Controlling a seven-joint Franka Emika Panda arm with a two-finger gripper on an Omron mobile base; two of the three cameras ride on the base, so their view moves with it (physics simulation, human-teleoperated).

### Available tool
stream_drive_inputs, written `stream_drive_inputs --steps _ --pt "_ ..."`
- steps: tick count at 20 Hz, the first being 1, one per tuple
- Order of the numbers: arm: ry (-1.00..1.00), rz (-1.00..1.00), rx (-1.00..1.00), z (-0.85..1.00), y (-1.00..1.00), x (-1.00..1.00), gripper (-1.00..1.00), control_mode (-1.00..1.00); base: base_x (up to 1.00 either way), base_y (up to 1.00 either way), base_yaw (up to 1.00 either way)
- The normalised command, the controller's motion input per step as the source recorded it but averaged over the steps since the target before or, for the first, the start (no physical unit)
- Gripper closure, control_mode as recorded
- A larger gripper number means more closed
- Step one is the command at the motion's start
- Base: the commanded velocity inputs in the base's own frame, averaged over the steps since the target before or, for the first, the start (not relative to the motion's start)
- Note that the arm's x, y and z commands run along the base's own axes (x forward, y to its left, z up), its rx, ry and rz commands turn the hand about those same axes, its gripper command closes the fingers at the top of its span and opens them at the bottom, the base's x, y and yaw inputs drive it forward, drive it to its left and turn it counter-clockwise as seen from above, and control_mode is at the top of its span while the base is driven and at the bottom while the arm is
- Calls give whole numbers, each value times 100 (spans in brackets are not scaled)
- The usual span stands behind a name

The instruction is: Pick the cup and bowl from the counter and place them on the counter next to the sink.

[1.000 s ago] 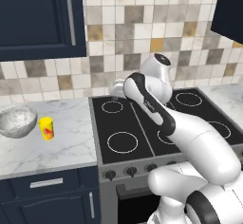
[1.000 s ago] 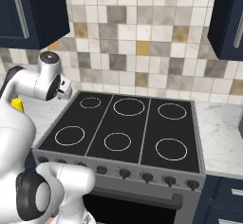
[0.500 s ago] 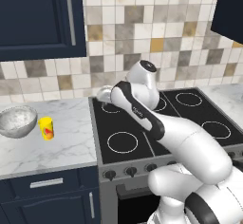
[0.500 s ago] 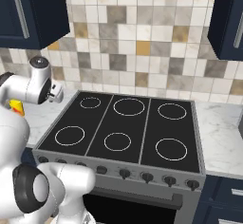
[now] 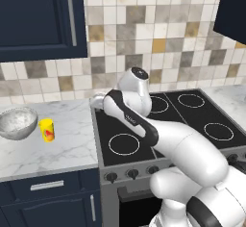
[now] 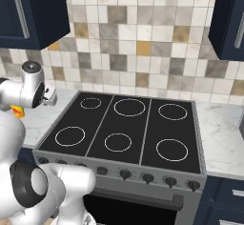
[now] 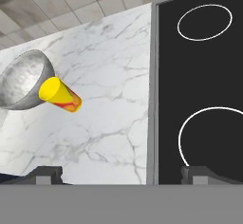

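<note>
The small yellow cup (image 5: pixel 46 130) with a red mark stands on the white marble counter (image 5: pixel 72 144), just right of the wide grey speckled bowl (image 5: pixel 17 122). My gripper (image 5: pixel 96 102) hangs over the seam between counter and stove, well to the right of both. In the hand view its two dark fingertips (image 7: pixel 45 174) stand far apart with nothing between them, so my gripper (image 7: pixel 122 175) is open; the cup (image 7: pixel 59 95) and bowl (image 7: pixel 21 78) lie ahead at the upper left. The right base view catches a sliver of the cup (image 6: pixel 17 110) behind my arm. The sink is out of view.
A black stove top (image 5: pixel 163 125) with several ring burners sits right of the counter. Tiled backsplash (image 5: pixel 96 72) runs behind, with dark navy upper cabinets (image 5: pixel 38 19) above. More marble worktop (image 6: pixel 224 138) lies right of the stove.
My arm has swung left from above the stove towards the counter, carrying the hand over the stove's left edge. The jaws stayed open; cup and bowl have not moved.
</note>
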Motion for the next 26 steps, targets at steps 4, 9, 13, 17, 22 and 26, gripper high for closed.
stream_drive_inputs --steps 4,9,13,17,22,26 --pt "0 0 0 -3 28 0 -100 -100 0 0 0" --pt "-1 0 0 0 33 -2 -100 -100 0 0 0" --pt "-3 0 0 0 38 -2 -100 -100 0 0 0" --pt "-1 0 0 0 37 0 -100 -100 0 0 0" --pt "0 0 0 0 34 0 -100 -100 0 0 0" --pt "0 0 0 0 38 0 -100 -100 0 0 0"
